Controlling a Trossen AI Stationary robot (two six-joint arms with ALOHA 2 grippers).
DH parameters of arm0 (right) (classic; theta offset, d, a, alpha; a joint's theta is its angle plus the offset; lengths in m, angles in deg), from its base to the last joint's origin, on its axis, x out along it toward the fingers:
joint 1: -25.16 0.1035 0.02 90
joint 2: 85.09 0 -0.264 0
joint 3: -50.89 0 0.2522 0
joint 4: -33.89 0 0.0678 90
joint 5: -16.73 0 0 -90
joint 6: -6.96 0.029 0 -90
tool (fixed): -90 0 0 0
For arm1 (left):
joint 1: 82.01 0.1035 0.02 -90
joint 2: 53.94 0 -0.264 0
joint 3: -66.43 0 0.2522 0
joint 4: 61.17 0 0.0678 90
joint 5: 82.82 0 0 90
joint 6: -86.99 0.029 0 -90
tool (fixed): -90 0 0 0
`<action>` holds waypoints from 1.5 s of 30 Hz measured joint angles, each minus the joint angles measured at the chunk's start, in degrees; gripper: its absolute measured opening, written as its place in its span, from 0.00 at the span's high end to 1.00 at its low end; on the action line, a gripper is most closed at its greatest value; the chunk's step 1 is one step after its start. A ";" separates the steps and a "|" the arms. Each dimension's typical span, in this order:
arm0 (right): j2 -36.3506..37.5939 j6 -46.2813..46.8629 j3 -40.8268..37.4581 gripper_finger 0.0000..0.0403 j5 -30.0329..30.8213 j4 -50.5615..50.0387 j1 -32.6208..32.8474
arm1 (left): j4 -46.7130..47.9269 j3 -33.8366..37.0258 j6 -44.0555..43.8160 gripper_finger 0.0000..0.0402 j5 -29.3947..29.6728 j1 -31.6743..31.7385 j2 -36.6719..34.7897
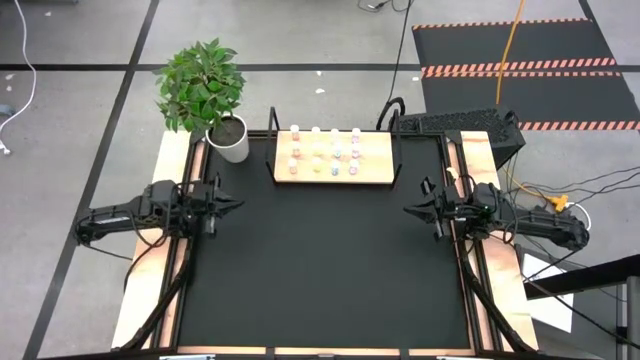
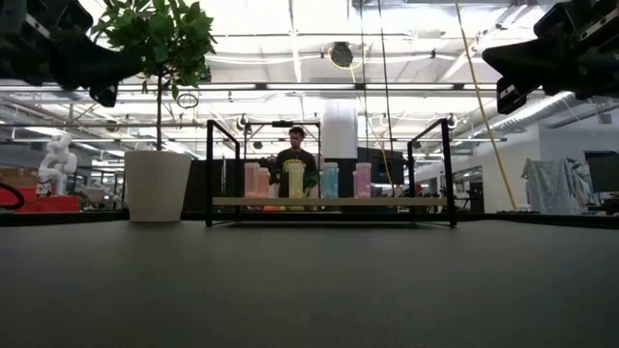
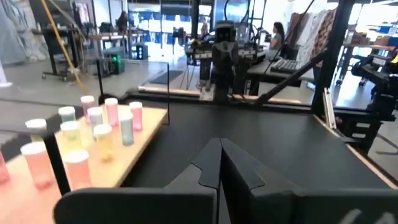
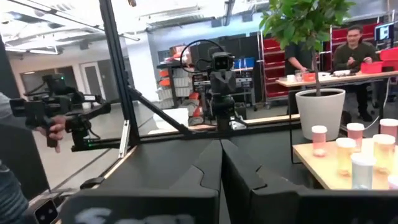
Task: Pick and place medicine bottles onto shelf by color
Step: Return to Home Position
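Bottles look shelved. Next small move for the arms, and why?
Probably just settle both arms at rest: left hand and right hand are shut and empty at the sides of the table, and the bottles stand grouped by colour on the shelf.

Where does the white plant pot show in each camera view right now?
High view: white plant pot in the upper left, just off the left end of the shelf.
Low view: pot left of centre, left of the shelf.
Left wrist view: not in it.
Right wrist view: pot beyond the shelf.
Shared landmark: the shelf, in all four views.
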 joint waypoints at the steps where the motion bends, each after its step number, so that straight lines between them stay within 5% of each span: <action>1: 0.00 -0.03 -0.01 1.00 -0.02 -0.17 0.00 | -0.66 0.65 -0.45 0.98 -0.03 -0.07 0.01; 6: -0.02 0.18 -0.02 1.00 -0.03 -0.15 0.00 | -14.45 8.72 -3.91 0.99 -0.03 -0.09 0.02; 19: -0.19 0.14 -0.02 1.00 -0.01 -1.38 0.00 | -10.50 8.57 -7.13 0.99 0.54 -0.15 0.96; 28: -0.17 0.14 -0.02 1.00 -0.03 -1.29 0.00 | -10.80 8.57 2.73 0.92 0.45 -0.09 0.96; 38: -0.17 0.14 -0.02 1.00 -0.05 -1.31 0.00 | -10.80 8.57 2.55 0.92 0.89 -0.09 0.96; 42: -0.18 0.14 -0.02 1.00 -0.07 -1.29 0.00 | -12.55 8.51 0.14 0.92 19.23 0.13 1.64; 45: -0.19 0.14 -0.02 1.00 -0.12 -1.30 0.00 | -14.58 8.55 0.50 0.92 25.05 0.07 1.77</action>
